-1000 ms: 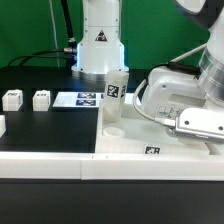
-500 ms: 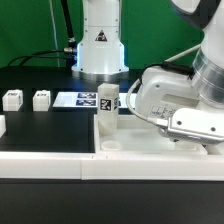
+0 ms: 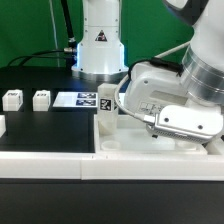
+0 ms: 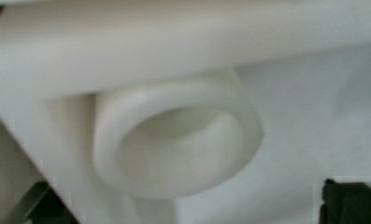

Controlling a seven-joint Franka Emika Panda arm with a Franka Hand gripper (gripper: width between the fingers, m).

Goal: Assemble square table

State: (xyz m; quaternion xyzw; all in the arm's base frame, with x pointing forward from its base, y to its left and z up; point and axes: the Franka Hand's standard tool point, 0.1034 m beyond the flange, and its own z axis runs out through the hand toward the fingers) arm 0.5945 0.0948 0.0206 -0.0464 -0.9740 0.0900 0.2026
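The white square tabletop (image 3: 112,148) lies at the exterior view's right, against the front wall strip, with a round corner socket (image 3: 112,147) showing. One tagged white leg (image 3: 107,103) stands upright in its far corner. Two loose legs (image 3: 12,99) (image 3: 41,98) lie at the left, and a third (image 3: 2,125) is cut by the left edge. My arm (image 3: 185,118) hangs over the tabletop and hides most of it. In the wrist view a corner socket (image 4: 178,140) fills the picture. My gripper (image 4: 185,205) is opening at the tabletop.
The marker board (image 3: 82,100) lies flat to the right of the loose legs. A long low white wall strip (image 3: 45,162) runs along the front edge. The robot base (image 3: 98,45) stands at the back.
The tabletop, with its standing leg, came down and forward against the front wall strip. My arm swung further toward the exterior view's left over it.
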